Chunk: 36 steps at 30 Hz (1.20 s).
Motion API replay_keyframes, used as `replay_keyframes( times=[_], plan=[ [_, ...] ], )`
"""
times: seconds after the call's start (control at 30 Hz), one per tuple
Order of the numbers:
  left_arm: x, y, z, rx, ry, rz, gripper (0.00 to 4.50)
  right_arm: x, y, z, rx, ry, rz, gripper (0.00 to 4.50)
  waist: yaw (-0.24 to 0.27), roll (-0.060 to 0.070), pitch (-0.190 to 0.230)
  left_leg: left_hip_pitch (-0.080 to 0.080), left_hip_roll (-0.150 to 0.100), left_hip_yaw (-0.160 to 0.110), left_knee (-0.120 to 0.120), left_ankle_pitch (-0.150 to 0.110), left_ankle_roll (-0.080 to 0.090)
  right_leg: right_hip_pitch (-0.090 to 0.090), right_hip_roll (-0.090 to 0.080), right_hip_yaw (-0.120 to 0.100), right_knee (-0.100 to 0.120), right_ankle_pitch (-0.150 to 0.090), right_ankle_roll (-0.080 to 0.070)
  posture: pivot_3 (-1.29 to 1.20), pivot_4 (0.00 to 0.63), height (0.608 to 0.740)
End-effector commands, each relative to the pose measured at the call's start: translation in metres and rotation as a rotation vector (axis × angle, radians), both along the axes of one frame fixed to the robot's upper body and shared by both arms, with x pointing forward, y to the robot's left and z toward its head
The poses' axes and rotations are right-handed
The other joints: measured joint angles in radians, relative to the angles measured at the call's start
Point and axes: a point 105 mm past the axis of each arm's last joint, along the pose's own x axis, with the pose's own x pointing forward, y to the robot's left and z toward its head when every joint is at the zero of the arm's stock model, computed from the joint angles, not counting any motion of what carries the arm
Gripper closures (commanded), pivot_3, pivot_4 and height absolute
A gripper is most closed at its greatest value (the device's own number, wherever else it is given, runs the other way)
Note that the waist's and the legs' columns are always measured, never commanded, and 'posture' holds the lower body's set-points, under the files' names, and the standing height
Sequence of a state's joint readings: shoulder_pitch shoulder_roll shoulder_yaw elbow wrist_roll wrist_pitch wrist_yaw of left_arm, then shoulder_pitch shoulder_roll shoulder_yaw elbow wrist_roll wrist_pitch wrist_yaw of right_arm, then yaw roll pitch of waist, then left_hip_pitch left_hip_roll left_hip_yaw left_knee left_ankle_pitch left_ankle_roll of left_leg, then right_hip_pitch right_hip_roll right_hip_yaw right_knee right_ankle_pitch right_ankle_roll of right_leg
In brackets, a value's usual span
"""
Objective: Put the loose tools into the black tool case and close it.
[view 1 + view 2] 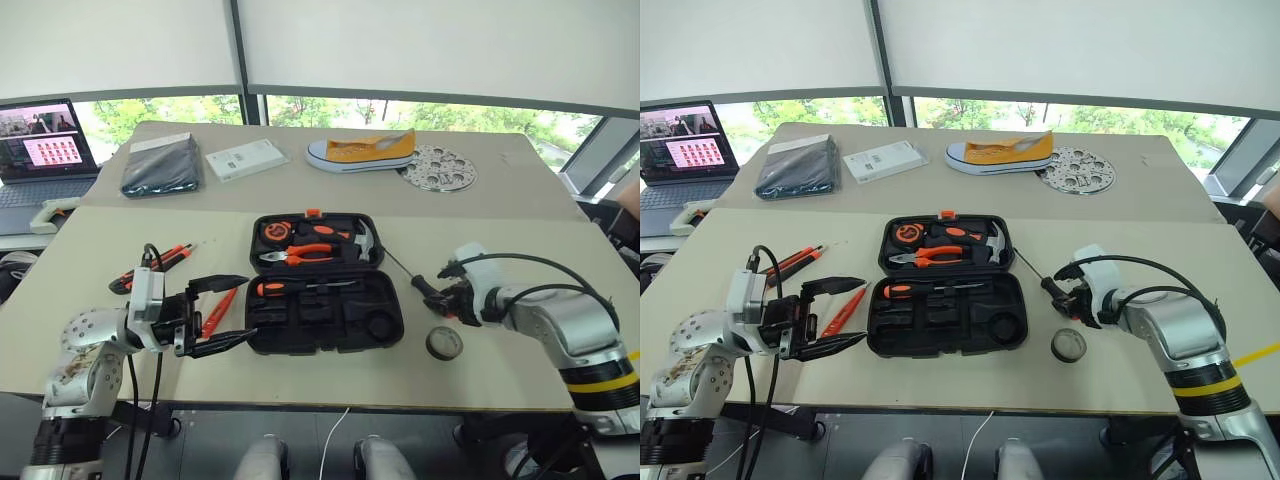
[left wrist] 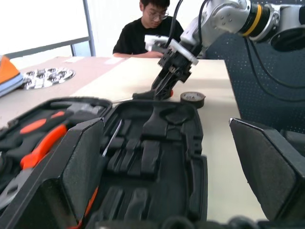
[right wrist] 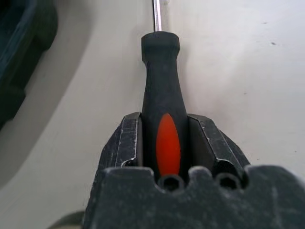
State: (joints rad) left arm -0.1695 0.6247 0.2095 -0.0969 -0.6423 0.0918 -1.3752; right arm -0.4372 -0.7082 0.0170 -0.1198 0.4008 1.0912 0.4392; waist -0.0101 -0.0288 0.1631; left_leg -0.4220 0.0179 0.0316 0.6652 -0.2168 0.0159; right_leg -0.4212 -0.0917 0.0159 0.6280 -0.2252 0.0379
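Laptop (image 1: 40, 150), far left, screen lit; dark flat pouch (image 1: 160, 165) and white box (image 1: 245, 158) on the rear tabletop (image 1: 520, 180); yellow shoe (image 1: 362, 151) and perforated metal disc (image 1: 438, 168) further right on the same surface.

Front tabletop (image 1: 80, 270), left part: loose orange-and-black tools (image 1: 150, 265) lying together near the left arm; one slim orange tool (image 1: 220, 308) just beside the case's left edge.

Left tool (image 1: 222, 313): black fingers (image 2: 76, 167) spread wide, holding nothing, pointing towards the case from its left side.

Black tool case (image 1: 323, 283), centre of the front tabletop: lying open; far half holding tape measure (image 1: 274, 232), pliers (image 1: 300, 254) and hammer (image 1: 362, 240); near half holding one orange-handled screwdriver (image 1: 300, 286) in a slot, other moulded slots unfilled.

Right tool (image 1: 432, 294): just right of the case, fingers (image 3: 126, 140) closed on the black-and-orange handle of a screwdriver (image 3: 162, 119), whose metal shaft (image 1: 396, 265) runs along the tabletop towards the case's far right corner.

Black tape roll (image 1: 444, 343): flat on the tabletop, near the right tool, towards the front edge.

Person (image 2: 147, 28) in a black top, seated beyond the tabletop, seen in the left wrist view.
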Motion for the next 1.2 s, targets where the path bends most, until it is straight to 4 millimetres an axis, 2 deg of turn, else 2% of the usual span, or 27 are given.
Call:
replay_keyframes(
  times=[0.03,0.13,0.2,0.27,0.33,0.43,0.5,0.57,0.67,0.73,1.0,1.2],
  plan=[
    [-0.006,-0.016,0.013,-0.039,-0.031,-0.02,0.0,0.001,-0.022,0.015,0.022,-0.149,-0.139,3.48,0.004,0.0,0.0,0.0,0.0,0.0,0.001,0.0,0.0,0.0,0.0,0.0,0.0,0.0,0.0,0.0,0.15,0.74],
    [-0.008,-0.019,0.017,-0.044,-0.023,-0.006,0.0,0.002,-0.02,0.028,0.02,-0.277,-0.112,3.48,0.003,0.0,0.0,0.0,0.0,0.0,0.002,0.0,0.0,0.0,0.0,0.001,0.001,0.001,0.001,0.0,0.15,0.74],
    [-0.006,-0.018,0.021,-0.043,-0.026,0.014,0.0,0.006,-0.013,0.048,0.003,-0.412,-0.011,3.48,-0.001,0.0,0.0,0.0,0.0,0.001,0.003,0.0,0.0,0.0,0.0,0.001,0.001,0.001,0.002,0.0,0.15,0.74],
    [0.0,-0.013,0.027,-0.041,-0.038,0.056,0.0,0.007,0.018,0.077,-0.001,-0.569,0.254,3.48,-0.007,0.001,0.0,0.0,0.0,0.001,0.004,0.0,0.0,0.0,0.0,0.002,0.001,0.001,0.002,0.0,0.15,0.74],
    [0.004,-0.009,0.029,-0.034,-0.042,0.087,0.0,0.003,0.047,0.091,-0.032,-0.636,0.498,3.48,-0.017,0.001,0.001,0.001,0.001,0.001,0.004,0.0,0.001,-0.001,0.002,0.004,0.001,0.001,0.003,0.0,0.15,0.74],
    [0.008,-0.001,0.027,-0.015,-0.028,0.128,0.0,-0.015,0.09,0.09,-0.034,-0.593,0.881,3.48,-0.027,0.001,0.001,0.004,0.003,0.001,0.004,0.001,0.001,0.001,0.006,0.004,0.001,0.0,0.005,0.0,0.15,0.74],
    [0.011,0.006,0.023,-0.013,-0.007,0.17,0.0,-0.022,0.109,0.086,-0.042,-0.536,1.041,3.48,-0.027,0.001,0.001,0.005,0.007,0.001,0.004,0.001,0.001,0.002,0.009,0.005,0.001,0.0,0.004,0.0,0.15,0.74],
    [0.011,0.012,0.019,-0.006,0.008,0.198,0.0,-0.019,0.118,0.081,-0.089,-0.505,1.105,3.48,-0.025,0.001,0.001,0.005,0.012,0.001,0.004,0.001,0.001,0.002,0.014,0.005,-0.001,0.002,-0.001,0.0,0.15,0.74],
    [0.003,0.019,0.01,0.022,0.034,0.216,0.0,-0.015,0.124,0.052,-0.23,-0.35,1.175,3.48,-0.017,0.001,0.001,0.005,0.014,0.003,0.004,0.001,0.001,0.0,0.015,0.005,0.001,0.006,-0.008,0.0,0.15,0.74],
    [-0.003,0.021,0.006,0.043,0.042,0.215,0.0,-0.008,0.124,0.045,-0.298,-0.334,1.16,3.48,-0.013,0.001,0.001,0.005,0.014,0.005,0.004,0.001,0.001,-0.001,0.015,0.005,0.001,0.006,-0.009,0.0,0.15,0.74],
    [-0.015,0.045,-0.015,0.08,0.097,0.275,0.0,0.018,0.116,0.042,-0.45,-0.284,1.078,3.48,-0.003,0.001,0.002,0.005,0.016,0.007,0.004,0.001,-0.001,-0.002,0.015,0.004,0.002,0.006,-0.012,0.0,0.15,0.74],
    [-0.016,0.062,-0.031,0.081,0.109,0.296,0.0,0.024,0.118,0.04,-0.518,-0.277,1.115,3.48,-0.003,0.001,0.002,0.006,0.016,0.008,0.003,0.001,-0.001,-0.003,0.015,0.003,0.002,0.006,-0.013,0.0,0.15,0.74]
  ],
)
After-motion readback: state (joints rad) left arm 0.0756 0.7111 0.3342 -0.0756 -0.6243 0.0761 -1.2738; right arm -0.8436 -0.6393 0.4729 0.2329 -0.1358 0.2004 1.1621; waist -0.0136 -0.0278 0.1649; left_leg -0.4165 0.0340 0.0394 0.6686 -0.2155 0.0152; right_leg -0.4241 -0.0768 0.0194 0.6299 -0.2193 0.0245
